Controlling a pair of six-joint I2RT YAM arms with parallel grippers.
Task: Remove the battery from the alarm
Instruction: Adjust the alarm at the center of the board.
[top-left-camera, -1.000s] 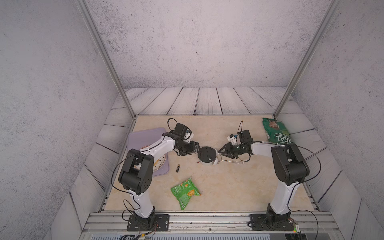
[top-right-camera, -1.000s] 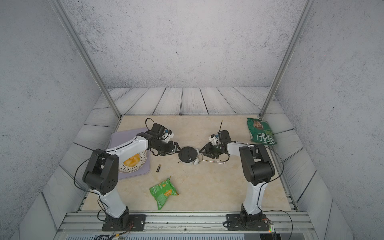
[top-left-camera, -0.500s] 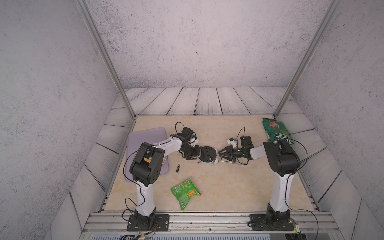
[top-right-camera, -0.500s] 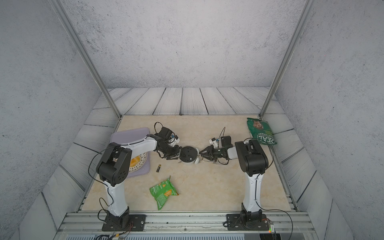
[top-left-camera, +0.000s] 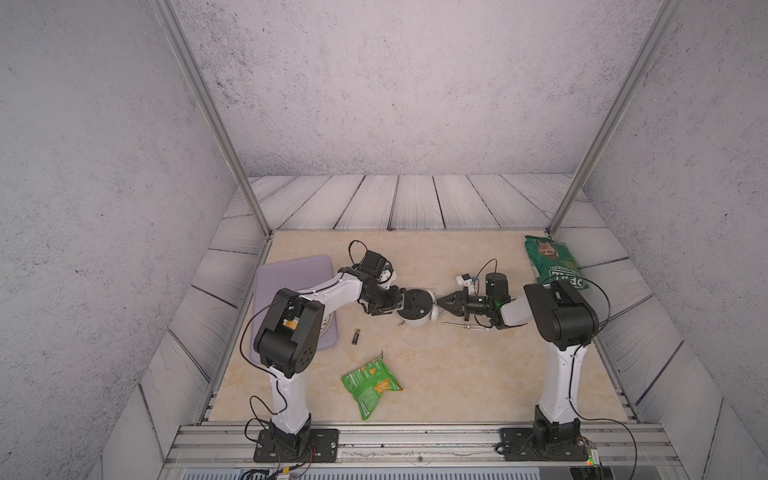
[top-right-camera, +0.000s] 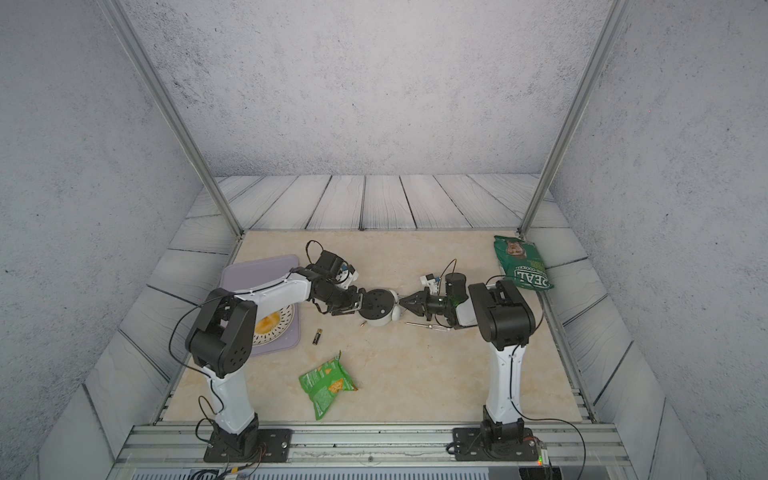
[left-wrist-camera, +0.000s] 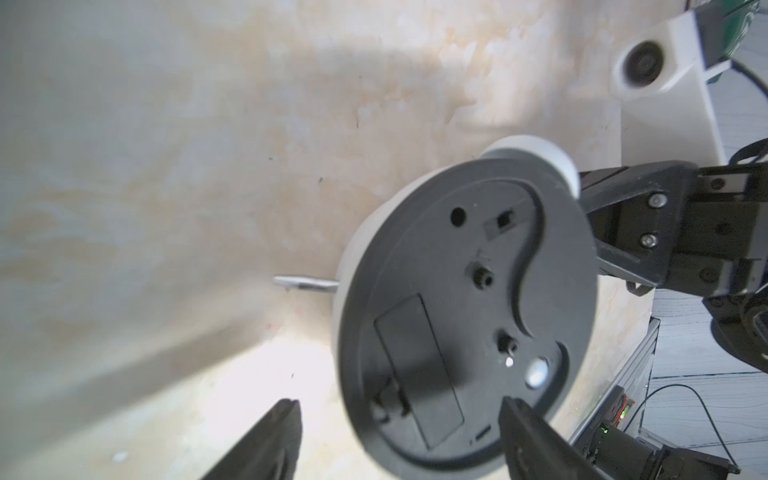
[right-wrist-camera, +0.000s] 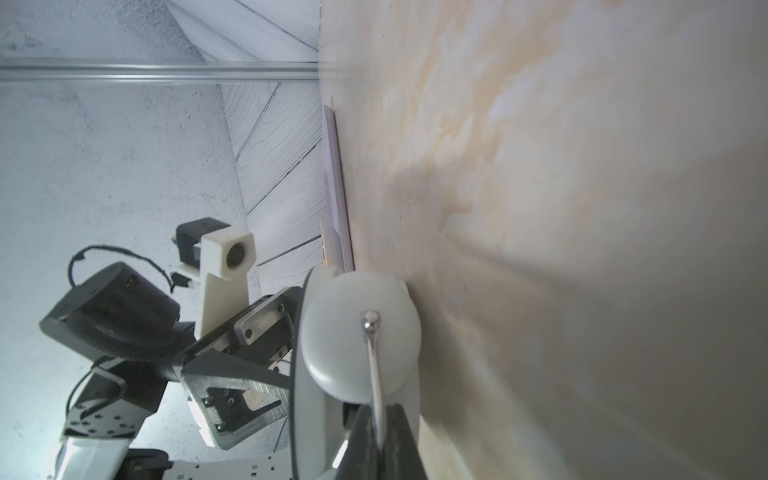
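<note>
**Both grippers close in on the alarm; battery already on the table**

The alarm (top-left-camera: 417, 305) lies mid-table with its black back up, slightly tilted so its white rim shows. The battery (top-left-camera: 356, 336) lies loose on the table at the alarm's 8 o'clock, well apart from it and just beside the tray (top-left-camera: 291, 270). It has not moved in the last second.

A second ago both grippers were already close to the alarm. Now the left gripper (top-left-camera: 400, 305) is up against it at 9 o'clock, jaws spread wide. In the left wrist view its fingers (left-wrist-camera: 286, 419) flank the edge of the back panel without gripping it.

The right gripper (top-left-camera: 440, 304) has come in from 3 o'clock and its jaws, parted a second ago, are now clenched. The right wrist view shows them pinching a thin metal rod (right-wrist-camera: 374, 365) by a bell of the alarm, probably the handle, though the view is too close to be sure.

The screwdriver (top-left-camera: 463, 326) lies at the alarm's 4 o'clock, the chip bag (top-left-camera: 370, 384) at 7 o'clock.
</note>
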